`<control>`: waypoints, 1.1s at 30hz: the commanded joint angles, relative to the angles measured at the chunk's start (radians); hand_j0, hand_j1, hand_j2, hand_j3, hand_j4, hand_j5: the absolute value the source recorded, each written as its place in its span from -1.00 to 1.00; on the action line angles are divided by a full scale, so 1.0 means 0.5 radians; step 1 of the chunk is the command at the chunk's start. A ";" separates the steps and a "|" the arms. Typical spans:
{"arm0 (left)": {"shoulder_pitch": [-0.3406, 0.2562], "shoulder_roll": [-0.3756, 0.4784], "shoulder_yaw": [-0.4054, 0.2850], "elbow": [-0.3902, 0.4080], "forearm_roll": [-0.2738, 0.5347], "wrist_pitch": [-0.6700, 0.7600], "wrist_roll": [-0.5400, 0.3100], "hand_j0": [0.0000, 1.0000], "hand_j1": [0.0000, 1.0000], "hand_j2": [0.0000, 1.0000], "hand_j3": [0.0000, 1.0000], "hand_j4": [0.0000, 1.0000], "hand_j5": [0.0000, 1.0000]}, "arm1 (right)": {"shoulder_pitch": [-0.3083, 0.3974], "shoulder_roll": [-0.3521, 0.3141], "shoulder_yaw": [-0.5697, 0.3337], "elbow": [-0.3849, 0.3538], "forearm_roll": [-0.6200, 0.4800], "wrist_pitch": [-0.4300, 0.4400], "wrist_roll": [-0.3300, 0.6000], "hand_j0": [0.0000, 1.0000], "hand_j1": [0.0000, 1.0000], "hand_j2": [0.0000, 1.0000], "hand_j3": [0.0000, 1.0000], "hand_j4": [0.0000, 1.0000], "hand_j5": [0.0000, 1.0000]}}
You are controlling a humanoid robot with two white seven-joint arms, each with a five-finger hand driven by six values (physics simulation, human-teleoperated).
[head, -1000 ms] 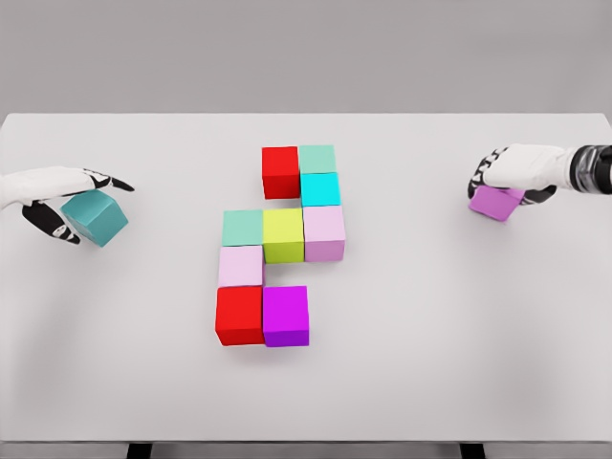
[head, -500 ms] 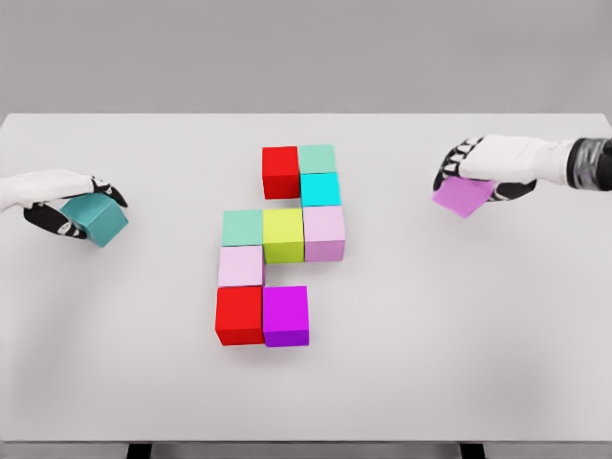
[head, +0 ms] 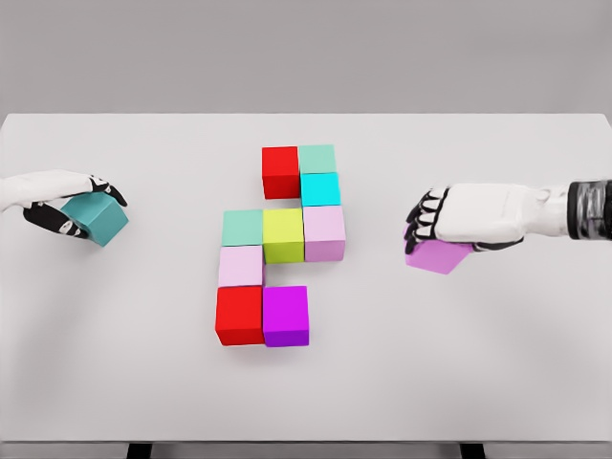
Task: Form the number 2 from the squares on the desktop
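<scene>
Our right hand (head: 449,226) clutches the violet cube (head: 437,256), held right of the half-built 2 (head: 280,247) to fill its bottom row; our left hand (head: 59,203) grips the teal cube (head: 96,216) at the desktop's (head: 497,363) left.

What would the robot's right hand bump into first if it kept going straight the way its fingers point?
The right hand, gripping the purple cube, points left toward the block figure. It would probably meet the pale pink cube on the figure's right edge first, though its height above the table is hard to judge.
</scene>
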 commanded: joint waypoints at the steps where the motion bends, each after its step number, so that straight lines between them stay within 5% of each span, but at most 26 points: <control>1: 0.000 -0.002 -0.020 0.004 -0.060 -0.027 -0.015 0.23 0.23 0.23 0.23 0.23 0.23 | 0.000 0.030 0.087 -0.044 -0.013 0.008 0.000 0.42 0.42 0.42 0.42 0.42 0.42; 11: -0.006 -0.026 -0.005 -0.030 -0.047 -0.027 -0.015 -0.10 -0.10 -0.10 -0.10 -0.10 -0.10 | 0.000 0.187 0.198 -0.074 -0.010 0.008 0.000 0.42 0.42 0.42 0.42 0.42 0.42; 21: -0.025 -0.042 0.008 -0.162 0.143 -0.027 -0.015 -0.14 -0.14 -0.14 -0.14 -0.14 -0.14 | -0.003 0.254 0.290 -0.074 -0.010 0.008 0.000 0.42 0.42 0.42 0.42 0.42 0.42; 33: -0.166 -0.272 0.008 -0.128 0.149 -0.027 -0.015 -0.21 -0.21 -0.21 -0.21 -0.21 -0.21 | -0.028 0.356 0.317 -0.074 -0.013 0.008 0.000 0.42 0.42 0.42 0.42 0.42 0.42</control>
